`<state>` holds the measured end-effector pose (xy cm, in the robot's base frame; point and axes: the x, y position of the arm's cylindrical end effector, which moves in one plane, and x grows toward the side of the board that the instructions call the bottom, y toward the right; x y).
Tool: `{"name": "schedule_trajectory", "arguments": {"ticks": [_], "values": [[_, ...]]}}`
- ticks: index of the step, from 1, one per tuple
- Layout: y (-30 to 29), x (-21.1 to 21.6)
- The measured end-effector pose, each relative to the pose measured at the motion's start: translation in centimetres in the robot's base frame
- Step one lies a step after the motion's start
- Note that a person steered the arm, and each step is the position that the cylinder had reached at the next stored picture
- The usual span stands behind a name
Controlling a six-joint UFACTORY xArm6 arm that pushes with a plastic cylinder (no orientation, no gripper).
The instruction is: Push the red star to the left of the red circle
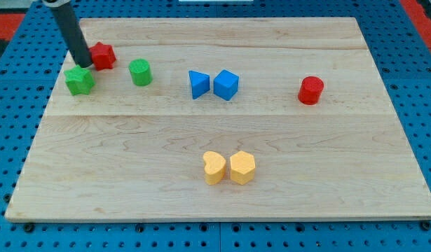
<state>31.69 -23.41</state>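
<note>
Our dark rod's tip [84,64] touching the red star block [102,55] at the wooden board's [222,203] top left, above the green star block [79,80], red cylinder block [311,90] far right, well apart.

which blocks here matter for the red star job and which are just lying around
In the job:
red star
red circle
my tip, just left of the star

Lying about:
green star
green cylinder
blue triangle
blue cube
yellow heart
yellow hexagon
</note>
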Motion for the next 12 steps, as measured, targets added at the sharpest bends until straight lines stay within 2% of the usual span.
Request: {"name": "schedule_trajectory", "arguments": {"ticks": [2, 6, 7, 10, 11, 12], "values": [[2.6, -2.0], [6.7, -3.1], [8.9, -3.1], [20.0, -3.1], [15.9, -3.1], [9.4, -3.5]]}}
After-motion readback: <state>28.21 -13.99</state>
